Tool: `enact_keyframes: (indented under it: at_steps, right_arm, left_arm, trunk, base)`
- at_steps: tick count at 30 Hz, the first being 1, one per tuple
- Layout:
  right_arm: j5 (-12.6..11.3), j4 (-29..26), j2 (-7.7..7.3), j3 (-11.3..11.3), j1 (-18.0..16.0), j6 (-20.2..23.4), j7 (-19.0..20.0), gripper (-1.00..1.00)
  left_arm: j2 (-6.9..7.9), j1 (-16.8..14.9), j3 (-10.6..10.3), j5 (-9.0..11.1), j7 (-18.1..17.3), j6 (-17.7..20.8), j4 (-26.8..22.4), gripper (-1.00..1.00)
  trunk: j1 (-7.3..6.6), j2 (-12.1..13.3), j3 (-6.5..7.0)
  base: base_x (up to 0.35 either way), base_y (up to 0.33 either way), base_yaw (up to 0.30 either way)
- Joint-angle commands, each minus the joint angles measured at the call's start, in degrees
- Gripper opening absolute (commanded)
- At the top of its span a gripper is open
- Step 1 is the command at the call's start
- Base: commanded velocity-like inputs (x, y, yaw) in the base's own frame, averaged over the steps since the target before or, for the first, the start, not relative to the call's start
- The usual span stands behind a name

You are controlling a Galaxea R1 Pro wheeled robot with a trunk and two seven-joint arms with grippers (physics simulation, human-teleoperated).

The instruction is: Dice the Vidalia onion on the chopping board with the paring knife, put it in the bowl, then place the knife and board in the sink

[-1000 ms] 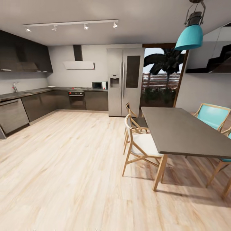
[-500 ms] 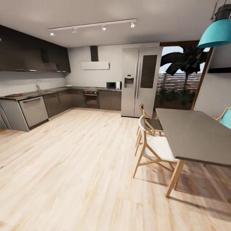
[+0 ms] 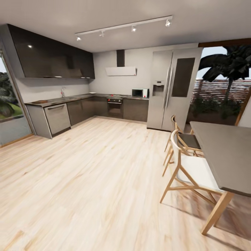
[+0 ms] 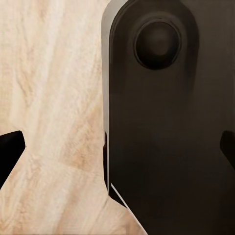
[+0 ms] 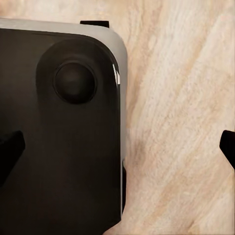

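The countertop [image 3: 71, 98] runs along the far left wall above dark cabinets, well across the room from me. A curved tap [image 3: 63, 92] stands on it and marks the sink, whose basin is too far off to make out. A flat brown shape that may be the chopping board [image 3: 40, 101] lies near the counter's near end. The Vidalia onion, paring knife and bowl cannot be made out at this distance. My left gripper [image 4: 117, 152] and right gripper [image 5: 117, 149] hang open over the wooden floor beside my dark base, holding nothing.
A dining table [image 3: 226, 153] with wooden chairs [image 3: 190, 170] stands close at the right. A steel fridge [image 3: 174, 90], oven [image 3: 115, 107] and microwave [image 3: 140, 92] line the back wall. A dishwasher front [image 3: 57, 118] closes the counter's near end. Bare plank floor [image 3: 90, 181] stretches toward the kitchen.
The camera has turned left: kitchen, fridge and table have slid right in the picture, the teal lamp has left it, and a window has come in at the left edge.
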Motion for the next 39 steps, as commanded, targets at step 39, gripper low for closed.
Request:
enact_keyframes:
  at_steps: [39]
  right_arm:
    - [-0.01,0.09,0.00,0.02,-0.05,-0.24,0.01,1.00]
  left_arm:
    - [0.07,0.03,0.06,-0.01,-0.04,0.01,-0.09,1.00]
  trunk:
    - [0.04,-0.02,-0.04]
  base:
    - [0.321,0.140,0.219]
